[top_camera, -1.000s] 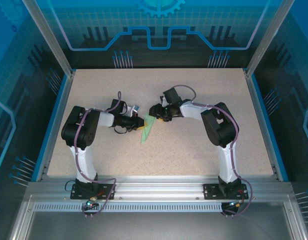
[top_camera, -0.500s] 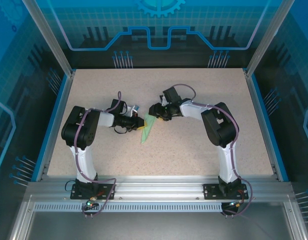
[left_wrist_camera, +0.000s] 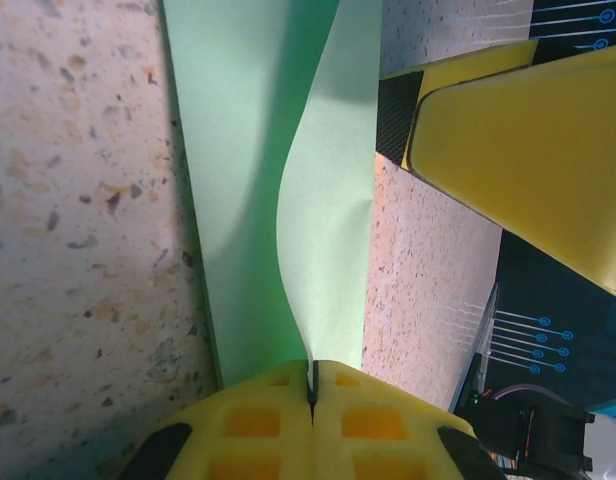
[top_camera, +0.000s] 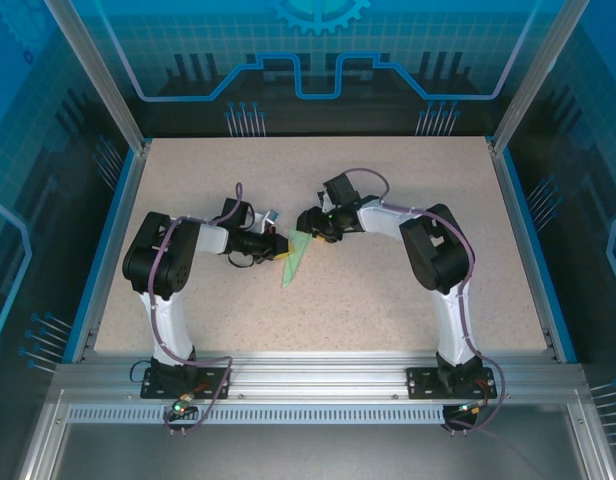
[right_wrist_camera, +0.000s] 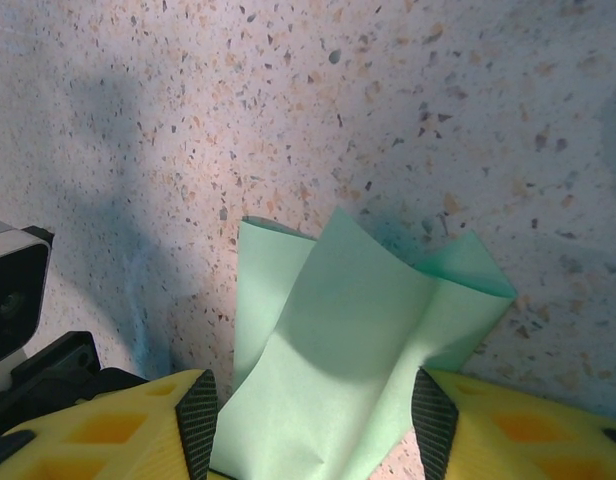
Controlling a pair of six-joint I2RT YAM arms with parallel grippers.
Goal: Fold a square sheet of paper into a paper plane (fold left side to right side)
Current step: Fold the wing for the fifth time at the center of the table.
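We see paper mid-frame on surface, partly folded, one flap raised | left claw pinched tight on its edge | right claw spread wide, straddling the paper's upper end

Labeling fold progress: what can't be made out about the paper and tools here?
Top external: paper too small to read creases; its upper end is hidden by the tools.
Left wrist: left tool pinches one edge; the paper's far end is cut by the top edge.
Right wrist: right tool straddles the paper; whether its pads press it is cut off at the bottom edge.
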